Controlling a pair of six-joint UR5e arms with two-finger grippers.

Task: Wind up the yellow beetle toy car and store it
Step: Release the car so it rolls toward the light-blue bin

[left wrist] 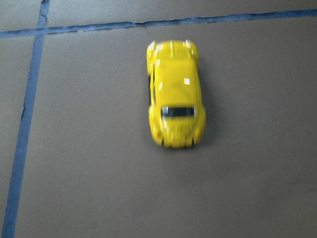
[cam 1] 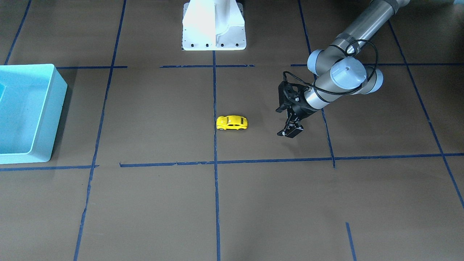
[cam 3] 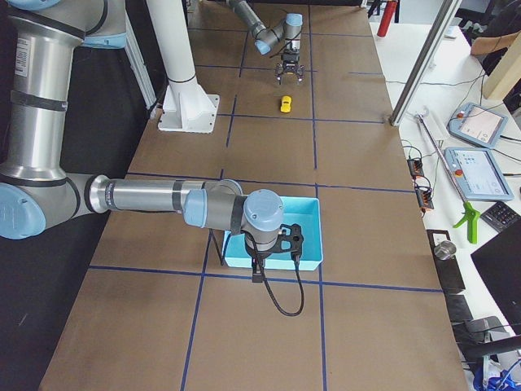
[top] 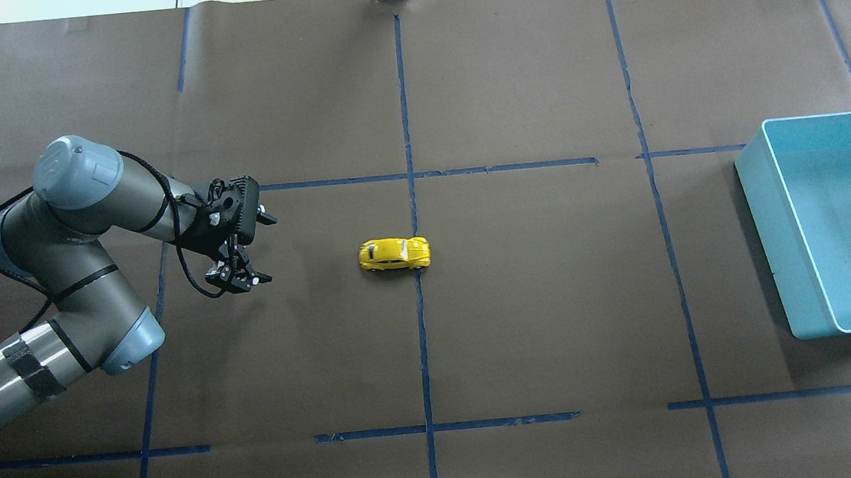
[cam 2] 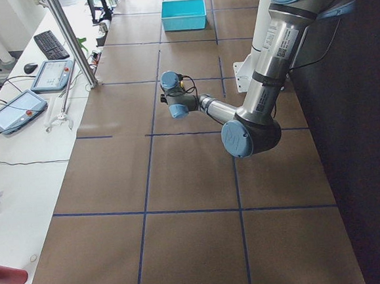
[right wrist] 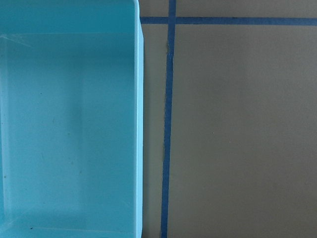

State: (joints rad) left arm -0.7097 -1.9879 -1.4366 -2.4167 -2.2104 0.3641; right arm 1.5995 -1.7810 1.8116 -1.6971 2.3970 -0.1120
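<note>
The yellow beetle toy car (top: 394, 254) sits upright on the brown table at the centre tape line, also seen in the front view (cam 1: 232, 123) and the left wrist view (left wrist: 176, 94). My left gripper (top: 240, 278) hangs open and empty above the table, well to the car's left in the overhead view, apart from it; it also shows in the front view (cam 1: 290, 132). The light-blue bin (top: 768, 240) stands empty at the table's right end. My right gripper (cam 3: 273, 244) hovers over the bin's near edge; I cannot tell whether it is open or shut.
The robot's white base (cam 1: 214, 25) stands at the table's near middle edge. Blue tape lines grid the brown table cover. The right wrist view shows the bin's rim (right wrist: 138, 124) and bare table beside it. Operator tablets lie beyond the far edge (cam 3: 480, 122).
</note>
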